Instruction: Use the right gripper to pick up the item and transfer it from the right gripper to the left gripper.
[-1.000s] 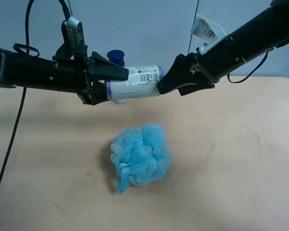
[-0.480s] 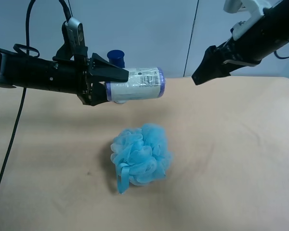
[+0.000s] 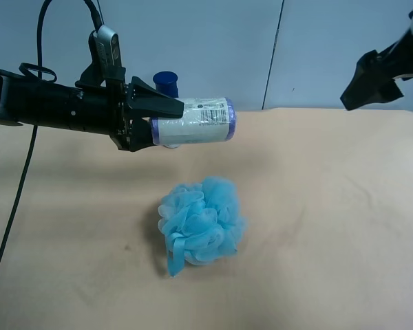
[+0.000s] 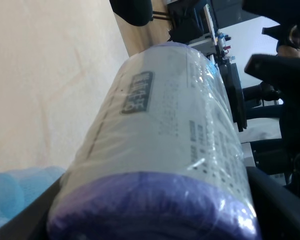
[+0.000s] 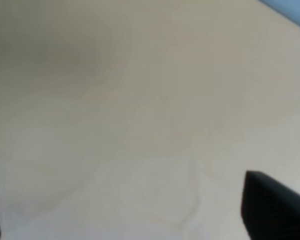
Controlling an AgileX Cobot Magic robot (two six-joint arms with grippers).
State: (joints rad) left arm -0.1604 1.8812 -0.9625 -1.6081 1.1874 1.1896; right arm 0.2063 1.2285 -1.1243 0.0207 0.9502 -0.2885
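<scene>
The item (image 3: 196,120), a white container with a purple-blue lid, is held lying sideways in the air above the table. My left gripper (image 3: 166,124) is shut on it, on the arm with the silver camera at the exterior high view's left. In the left wrist view the item (image 4: 165,150) fills the frame, with the gripper (image 4: 155,215) closed around it. My right gripper (image 3: 353,86) is open and empty, far off at the exterior high view's upper right. In the right wrist view the gripper (image 5: 135,215) shows only bare table between its spread fingers (image 5: 275,205).
A fluffy light-blue bath sponge (image 3: 201,221) lies on the beige table (image 3: 330,206) below the held item; its edge shows in the left wrist view (image 4: 15,190). A dark-blue-capped bottle (image 3: 166,81) stands behind the left gripper.
My right gripper has let go of the item and drawn back up and to the exterior high view's right. The left gripper and the item have not moved.
</scene>
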